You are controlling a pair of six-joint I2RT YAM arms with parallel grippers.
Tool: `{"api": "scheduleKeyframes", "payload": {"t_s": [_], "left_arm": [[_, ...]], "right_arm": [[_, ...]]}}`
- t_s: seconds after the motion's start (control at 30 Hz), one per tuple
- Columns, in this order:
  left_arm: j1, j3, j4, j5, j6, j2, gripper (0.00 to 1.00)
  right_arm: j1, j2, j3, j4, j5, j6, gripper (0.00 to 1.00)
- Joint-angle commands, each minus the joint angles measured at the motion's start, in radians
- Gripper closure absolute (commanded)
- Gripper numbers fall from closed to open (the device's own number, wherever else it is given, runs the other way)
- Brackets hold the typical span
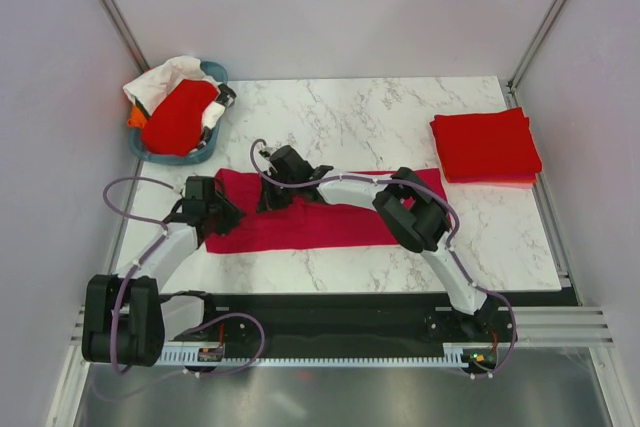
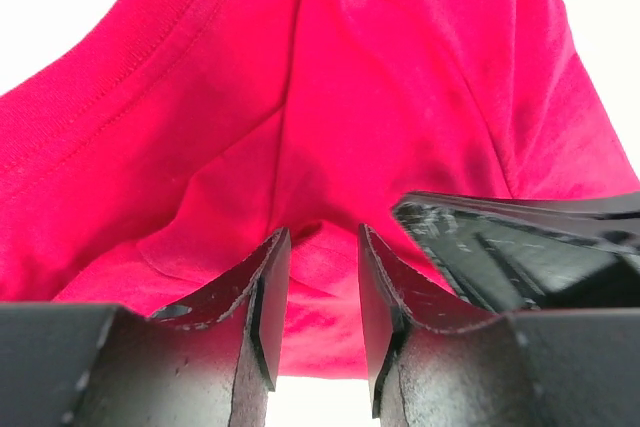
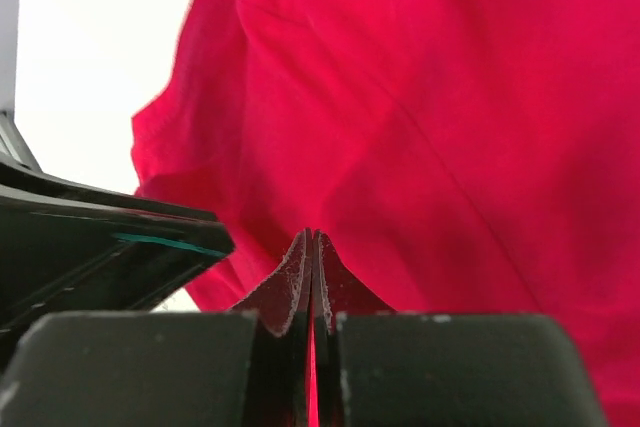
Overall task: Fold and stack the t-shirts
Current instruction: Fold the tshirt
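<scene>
Two grippers were found at the left part of one crimson-pink t-shirt, which was laid out as a long folded band across the near middle of the marble table. The right gripper was extended across to the middle of the band's left part, and its fingers were pressed together on a thin fold of the cloth (a red sliver was visible between the pads in the right wrist view). The left gripper was set at the band's left end; its fingers were held apart, with cloth lying in the gap but not visibly squeezed. A stack of red t-shirts was placed, folded, at the table's far right corner, well apart from the band. A further red t-shirt was heaped with a white cloth in the teal basket at the far left.
</scene>
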Motion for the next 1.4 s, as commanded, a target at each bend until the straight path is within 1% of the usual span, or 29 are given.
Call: {"api": "scheduleKeyframes", "payload": {"t_s": [0.0,0.1,0.13,0.17,0.2,0.27,0.43,0.57,0.8,0.87,1.03,1.17,1.23,1.27,1.37], "left_arm": [[0.003,-0.024,0.061,-0.028,0.019,-0.004,0.60],[0.003,-0.035,0.105,-0.014,0.033,0.012,0.60],[0.003,-0.035,0.121,0.020,0.048,0.025,0.60],[0.003,-0.049,0.177,0.049,0.062,0.032,0.60],[0.003,-0.053,0.193,0.090,0.070,0.038,0.58],[0.001,-0.066,0.207,0.094,0.061,0.047,0.57],[0.001,-0.092,0.230,0.112,0.068,0.035,0.53],[0.001,-0.103,0.233,0.123,0.078,0.016,0.53],[-0.005,-0.113,0.237,0.265,0.036,-0.023,0.53],[-0.011,-0.133,0.231,0.282,0.019,-0.048,0.53],[-0.014,-0.144,0.139,0.275,-0.004,-0.200,0.52],[-0.014,-0.110,0.009,0.264,-0.004,-0.301,0.52],[-0.014,-0.083,-0.034,0.239,0.002,-0.342,0.52],[-0.014,-0.071,-0.087,0.200,0.007,-0.350,0.51],[-0.012,-0.005,-0.169,0.115,0.030,-0.352,0.49]], "right_arm": [[0.000,0.027,0.037,0.041,-0.081,0.010,1.00],[-0.002,0.038,0.031,0.055,-0.088,0.008,1.00],[-0.002,0.039,0.031,0.060,-0.098,0.007,1.00],[-0.002,0.041,0.034,0.061,-0.101,0.010,1.00],[-0.002,0.044,0.034,0.063,-0.105,0.011,1.00],[-0.003,0.047,0.032,0.066,-0.111,0.011,1.00],[-0.003,0.048,0.021,0.066,-0.114,0.019,1.00],[-0.005,0.052,0.017,0.066,-0.119,0.022,1.00],[-0.014,0.062,0.011,0.092,-0.122,0.028,1.00],[-0.016,0.065,0.009,0.093,-0.124,0.028,1.00],[-0.019,0.073,0.011,0.096,-0.134,0.033,1.00],[-0.019,0.081,0.015,0.099,-0.144,0.037,1.00],[-0.019,0.081,0.015,0.100,-0.147,0.037,1.00],[-0.019,0.081,0.015,0.100,-0.148,0.036,1.00],[-0.019,0.082,0.012,0.101,-0.154,0.037,1.00]]}}
